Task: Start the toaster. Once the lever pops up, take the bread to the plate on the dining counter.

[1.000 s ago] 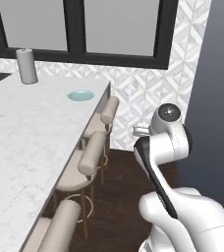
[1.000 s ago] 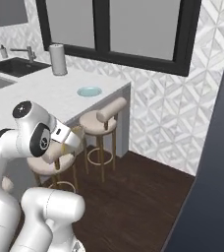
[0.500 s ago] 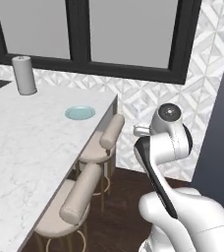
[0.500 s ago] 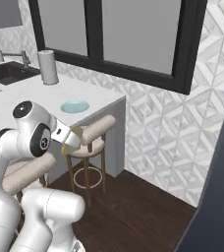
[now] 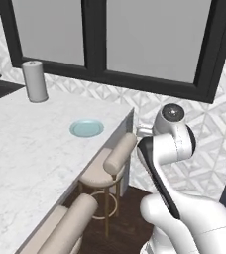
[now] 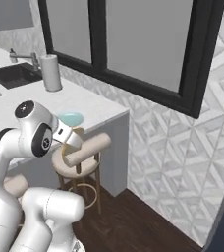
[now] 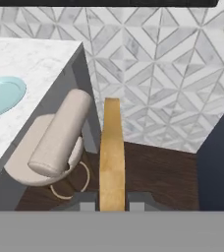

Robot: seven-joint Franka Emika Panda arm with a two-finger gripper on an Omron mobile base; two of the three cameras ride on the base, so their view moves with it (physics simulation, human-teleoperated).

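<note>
Gripper [image 7: 112, 205] fingers are squeezed on the bread [image 7: 111, 152], a thin golden-brown slice seen from its edge in the hand view. The slice stands up between the two grey tips and sticks out over the dark wood floor [image 7: 158, 172].

Off to one side is the dining counter [image 5: 30, 163], white marble with grey veins. On it lies the plate [image 5: 86, 128], small, round and light blue-green, with nothing on it. The plate sits near the counter's far corner, close to the edge. In the hand view the plate [image 7: 1, 94] is well apart from the bread.

Below the counter edge stand tan stools [image 5: 110, 166] with rolled backs. A white paper towel roll [image 5: 35, 81] stands further back, near the black window frame [image 5: 149, 82]. By it is a dark sink [image 6: 13, 75] with a tap. There is open marble all around the plate.
</note>
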